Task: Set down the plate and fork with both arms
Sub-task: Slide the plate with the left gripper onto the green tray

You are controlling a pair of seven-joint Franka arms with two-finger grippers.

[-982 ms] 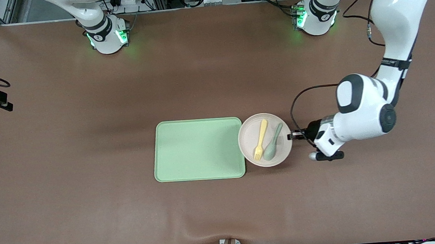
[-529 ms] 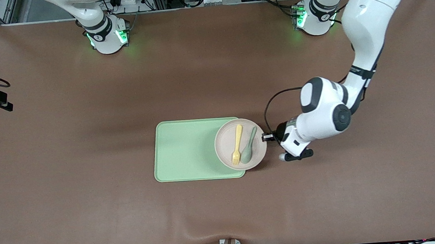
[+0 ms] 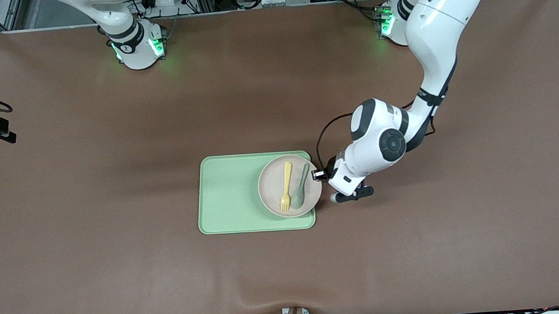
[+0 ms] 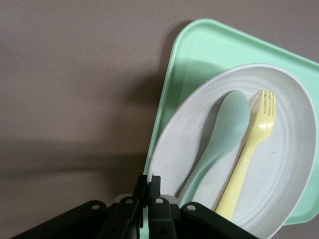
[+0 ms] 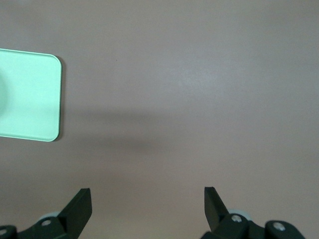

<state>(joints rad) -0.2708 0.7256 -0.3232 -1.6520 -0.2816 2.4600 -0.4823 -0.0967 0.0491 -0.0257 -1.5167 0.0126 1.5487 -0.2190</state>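
Note:
The off-white plate [image 3: 274, 200] [image 4: 294, 169] hangs over the end of the pale green tray [image 3: 230, 196] [image 4: 199, 55] that lies toward the left arm. Part of its rim sticks out past the tray's edge. The yellow fork [image 3: 286, 186] [image 4: 249, 154] lies on the plate beside a sage-green spoon [image 3: 301, 187] [image 4: 224, 134]. My left gripper [image 3: 319, 175] [image 4: 148, 181] is shut on the plate's rim at the side toward the left arm. My right gripper [image 5: 148, 196] is open and empty above bare table, waiting.
A brown mat [image 3: 119, 269] covers the table. In the right wrist view a corner of the tray [image 5: 30, 94] shows off to one side. Both arm bases [image 3: 136, 43] stand at the table's edge farthest from the front camera.
The left arm has carried the plate, with fork and spoon on it, from the mat beside the tray to over the tray's end. The right arm's base has not moved.

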